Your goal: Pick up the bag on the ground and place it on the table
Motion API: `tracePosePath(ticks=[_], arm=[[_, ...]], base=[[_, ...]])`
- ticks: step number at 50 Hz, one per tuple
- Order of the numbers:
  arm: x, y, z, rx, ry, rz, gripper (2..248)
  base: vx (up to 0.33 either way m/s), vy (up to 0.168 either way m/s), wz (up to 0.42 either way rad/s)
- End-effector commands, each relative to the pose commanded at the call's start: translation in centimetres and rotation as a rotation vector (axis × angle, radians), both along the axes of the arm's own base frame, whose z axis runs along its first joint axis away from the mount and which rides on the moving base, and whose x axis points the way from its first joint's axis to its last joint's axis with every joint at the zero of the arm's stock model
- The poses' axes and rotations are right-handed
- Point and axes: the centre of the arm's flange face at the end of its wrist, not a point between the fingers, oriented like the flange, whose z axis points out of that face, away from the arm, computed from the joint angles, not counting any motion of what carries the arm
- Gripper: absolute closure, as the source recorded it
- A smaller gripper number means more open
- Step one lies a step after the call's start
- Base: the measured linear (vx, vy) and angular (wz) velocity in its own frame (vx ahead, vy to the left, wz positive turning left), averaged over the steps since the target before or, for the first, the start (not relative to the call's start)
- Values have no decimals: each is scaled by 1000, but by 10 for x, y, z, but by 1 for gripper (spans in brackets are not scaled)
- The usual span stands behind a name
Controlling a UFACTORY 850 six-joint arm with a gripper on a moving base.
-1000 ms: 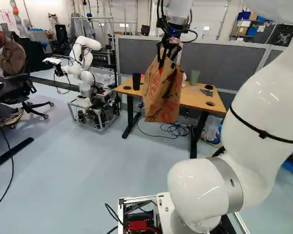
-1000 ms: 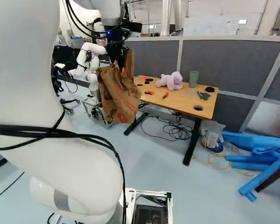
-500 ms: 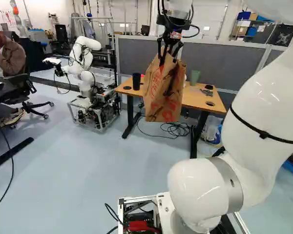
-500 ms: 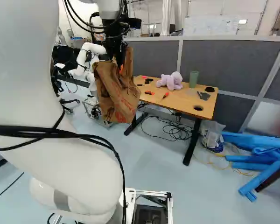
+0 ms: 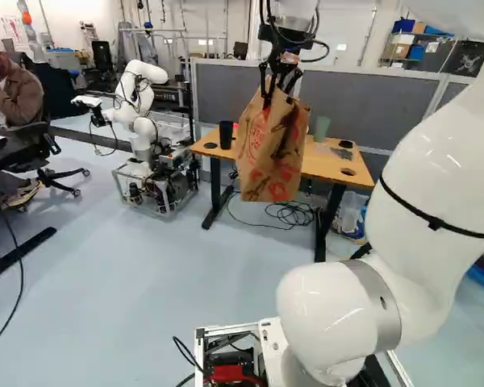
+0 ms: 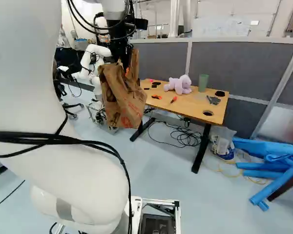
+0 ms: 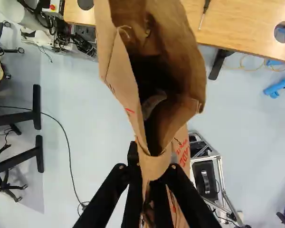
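Claw: My claw (image 7: 153, 167) is closing on a pinched fold of brown paper at the bag's rim, one finger pressing from each side.
Paper bag: The paper bag (image 5: 266, 153) is hanging in midair at twelve o'clock, straight ahead of me, its mouth gaping and a pale item (image 7: 153, 103) showing inside.
Floor: Nothing of the bag is resting on the floor (image 5: 145, 266); the pickup half of the job is standing as done.
Bench: The wooden bench (image 6: 193, 109) is waiting beyond the bag, spreading from twelve toward one o'clock. The bag appears to be hanging short of its near edge, so the placing half is remaining.
Black cup: The black cup (image 5: 225, 134) is standing on the bench toward eleven o'clock of the bag, as the left base view is showing it.
Plush toy: A lilac plush toy (image 6: 179, 84) is sitting at one o'clock, beside a green cup (image 6: 203, 83), with a red-handled tool (image 6: 173, 99) lying nearer me.
Still to come: By my judgement, the job is calling for a carry toward twelve o'clock, enough height for the bag's bottom to be passing over the edge, then a lowering and a release.
Risk: The soft paper could be swinging into the edge or the cups, or folding over once I am letting go.
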Motion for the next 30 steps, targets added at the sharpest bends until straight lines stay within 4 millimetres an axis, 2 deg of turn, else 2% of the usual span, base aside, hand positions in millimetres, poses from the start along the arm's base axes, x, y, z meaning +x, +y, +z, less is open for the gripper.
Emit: tracePosePath(ticks=[30], arm=[[0, 0, 0, 0, 0, 0, 225]], base=[[3, -63, -187]])
